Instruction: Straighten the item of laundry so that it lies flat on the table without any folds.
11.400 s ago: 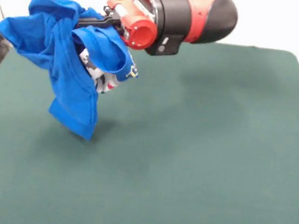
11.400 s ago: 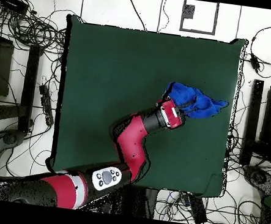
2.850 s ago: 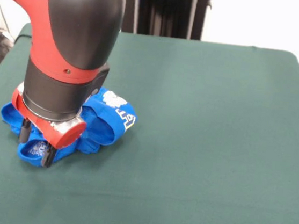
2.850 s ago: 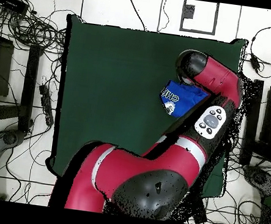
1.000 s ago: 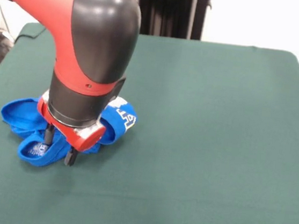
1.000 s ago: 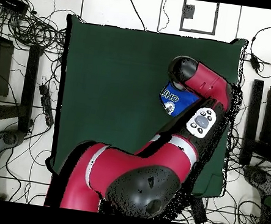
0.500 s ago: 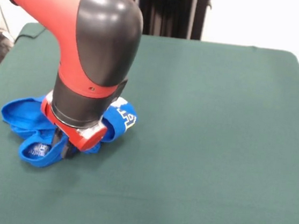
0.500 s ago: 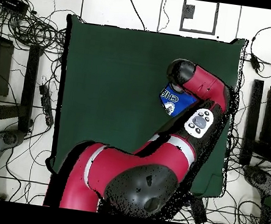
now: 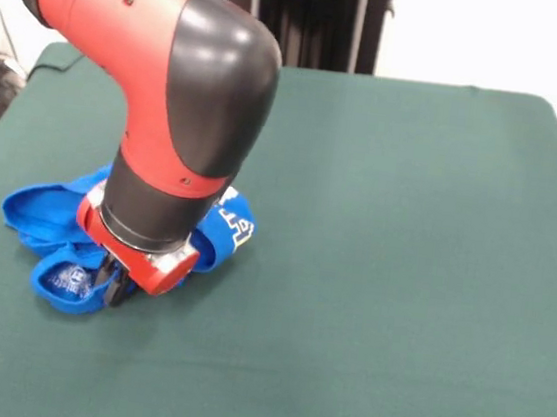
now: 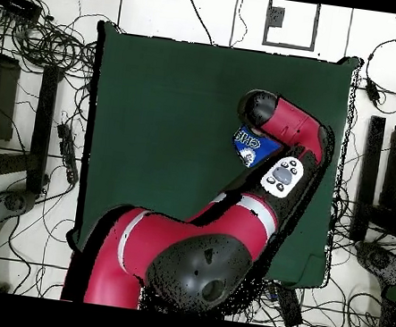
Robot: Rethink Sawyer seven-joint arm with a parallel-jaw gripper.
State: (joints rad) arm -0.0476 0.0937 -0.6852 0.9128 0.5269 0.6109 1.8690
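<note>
The bright blue T-shirt (image 9: 51,218) lies crumpled in a bunch near the left side of the dark green table (image 9: 406,233). White lettering shows on a fold beside the arm's wrist. My gripper (image 9: 111,287) points down onto the front of the bunch, and its fingers are pinched together on a blue fold. In the overhead view only a small part of the shirt (image 10: 250,144) shows beside the red arm, on the right half of the table (image 10: 152,129); the gripper itself is hidden under the arm there.
The red and black arm (image 9: 159,104) leans over the shirt and hides its middle. Cables (image 10: 46,43) and stands lie on the floor around the table.
The gripper has moved a little to the right over the shirt, dropped onto it, and its fingers, spread apart earlier, have closed on a blue fold.
</note>
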